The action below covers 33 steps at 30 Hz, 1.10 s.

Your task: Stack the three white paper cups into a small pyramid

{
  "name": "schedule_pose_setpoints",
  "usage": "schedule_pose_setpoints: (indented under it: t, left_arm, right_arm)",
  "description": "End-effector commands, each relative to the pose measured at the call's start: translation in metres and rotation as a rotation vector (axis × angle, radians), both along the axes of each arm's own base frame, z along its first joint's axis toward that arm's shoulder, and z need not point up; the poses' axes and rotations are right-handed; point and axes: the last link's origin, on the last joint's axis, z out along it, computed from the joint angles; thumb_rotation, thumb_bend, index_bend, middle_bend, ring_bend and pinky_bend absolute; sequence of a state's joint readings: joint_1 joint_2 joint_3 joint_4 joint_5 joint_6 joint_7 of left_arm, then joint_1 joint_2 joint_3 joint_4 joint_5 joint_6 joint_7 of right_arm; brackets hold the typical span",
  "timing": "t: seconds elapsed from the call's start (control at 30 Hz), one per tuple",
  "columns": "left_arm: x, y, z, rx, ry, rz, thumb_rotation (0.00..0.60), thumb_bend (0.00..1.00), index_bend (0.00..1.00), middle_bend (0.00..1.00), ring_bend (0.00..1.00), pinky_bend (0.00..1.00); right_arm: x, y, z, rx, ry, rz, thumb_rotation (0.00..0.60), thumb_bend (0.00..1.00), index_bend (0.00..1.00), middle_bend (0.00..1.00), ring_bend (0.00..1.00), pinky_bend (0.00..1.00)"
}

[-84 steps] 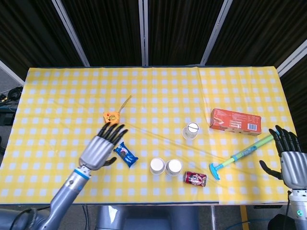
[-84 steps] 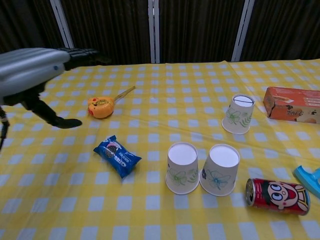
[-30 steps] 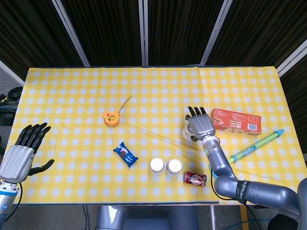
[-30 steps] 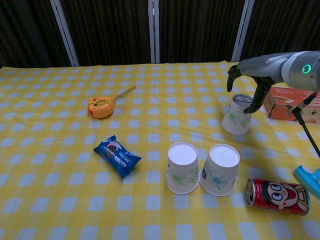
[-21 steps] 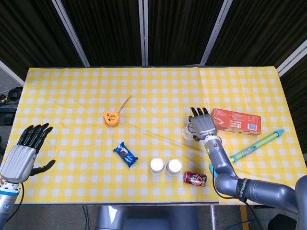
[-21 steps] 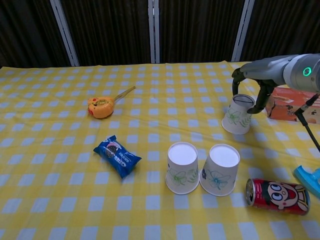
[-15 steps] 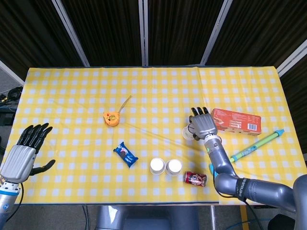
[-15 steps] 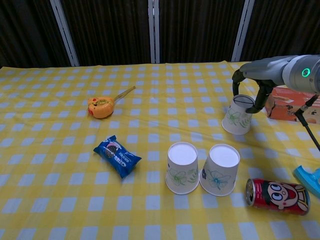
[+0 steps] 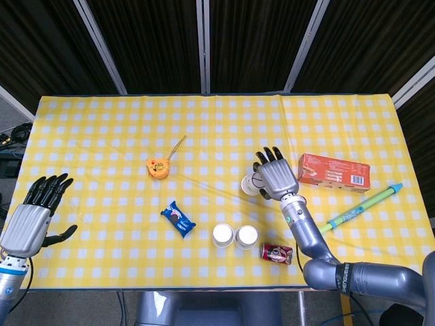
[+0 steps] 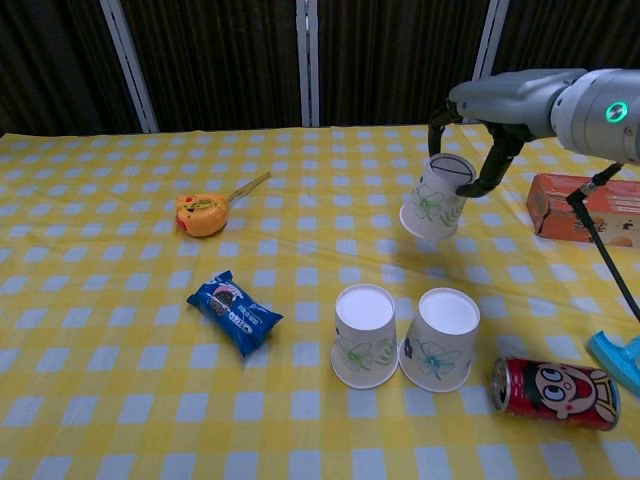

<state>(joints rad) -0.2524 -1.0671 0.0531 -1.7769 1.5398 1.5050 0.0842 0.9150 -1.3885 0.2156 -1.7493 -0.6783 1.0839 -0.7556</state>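
Head view: right hand (image 9: pixel 275 178) grips a half-hidden cup (image 9: pixel 253 184); left hand (image 9: pixel 30 217) spread.

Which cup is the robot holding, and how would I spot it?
Look at the yellow checked table, toward its right side. The right robot hand holds one paper cup upside down and tilted in the air. The two other cups stand side by side on the cloth.

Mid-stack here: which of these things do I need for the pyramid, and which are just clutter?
Needed: held cup in the right hand; two base cups, touching, upside down.

Clutter: tape measure, cookie pack, soda can, red box, green-blue stick.
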Motion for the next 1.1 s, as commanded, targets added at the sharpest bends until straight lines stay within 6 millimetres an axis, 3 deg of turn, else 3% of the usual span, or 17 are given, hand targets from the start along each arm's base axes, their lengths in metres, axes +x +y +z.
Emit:
schedule_pose_setpoints:
  t: [0.03, 0.27, 0.5, 0.63, 1.1]
  left_arm:
    - [-0.001, 0.001, 0.0, 0.001, 0.003, 0.003, 0.6, 0.22, 0.0, 0.0, 0.0, 0.0]
    - [-0.001, 0.001, 0.001, 0.002, -0.005, 0.004, 0.6, 0.22, 0.0, 0.0, 0.0, 0.0]
    - [0.0, 0.0, 0.001, -0.006, -0.021, 0.004, 0.6, 0.22, 0.0, 0.0, 0.0, 0.0]
    - [-0.001, 0.001, 0.002, -0.009, -0.022, 0.005, 0.6, 0.22, 0.0, 0.0, 0.0, 0.0]
    - [0.001, -0.001, 0.002, -0.009, -0.02, -0.005, 0.6, 0.22, 0.0, 0.0, 0.0, 0.0]
  right_arm:
    - [0.035, 0.018, 0.029, -0.045, -0.068, 0.112, 0.6, 0.24, 0.5, 0.12, 0.0, 0.0]
    - [0.078, 0.061, 0.05, -0.017, -0.117, 0.251, 0.6, 0.24, 0.5, 0.12, 0.0, 0.0]
    - [0.096, 0.104, 0.051, 0.107, -0.151, 0.307, 0.6, 0.24, 0.5, 0.12, 0.0, 0.0]
    - [0.093, 0.113, 0.046, 0.144, -0.124, 0.323, 0.6, 0.24, 0.52, 0.13, 0.0, 0.0]
    - [0.052, 0.129, 0.037, 0.199, -0.013, 0.258, 0.6, 0.24, 0.53, 0.13, 0.0, 0.0]
